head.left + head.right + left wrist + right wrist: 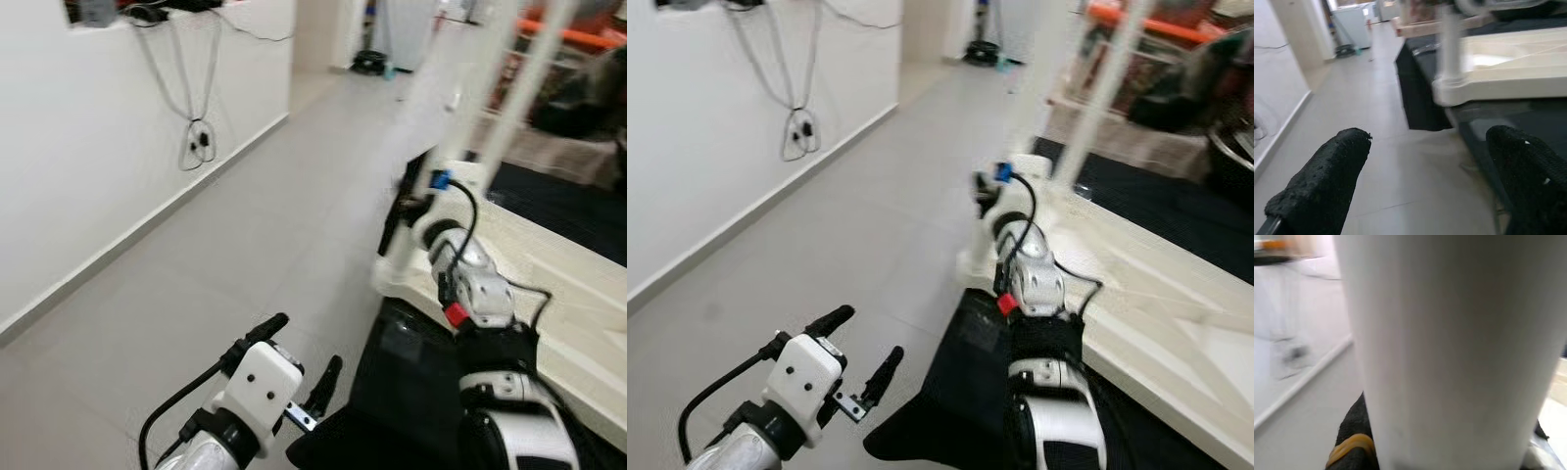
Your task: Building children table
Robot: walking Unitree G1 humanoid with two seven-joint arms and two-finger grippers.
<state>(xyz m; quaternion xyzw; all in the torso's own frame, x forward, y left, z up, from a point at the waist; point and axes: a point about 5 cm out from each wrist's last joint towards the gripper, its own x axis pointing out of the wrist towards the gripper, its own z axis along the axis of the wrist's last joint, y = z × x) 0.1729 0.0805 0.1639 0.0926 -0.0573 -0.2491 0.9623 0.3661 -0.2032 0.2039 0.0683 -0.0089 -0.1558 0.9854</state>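
Observation:
A cream children's table top lies upside down on a black mat, with white legs standing up from it. My right gripper reaches to the near corner and is shut on the white table leg there. That leg is blurred in the eye views. A black fingertip with a yellow band shows beside the leg in the right wrist view. My left gripper is held level, high over the floor, left of the mat. It is open with nothing between its fingers.
A white wall with hanging cables runs along the left. Grey tiled floor stretches ahead to a doorway. Cluttered furniture with an orange bar stands behind the table at the right.

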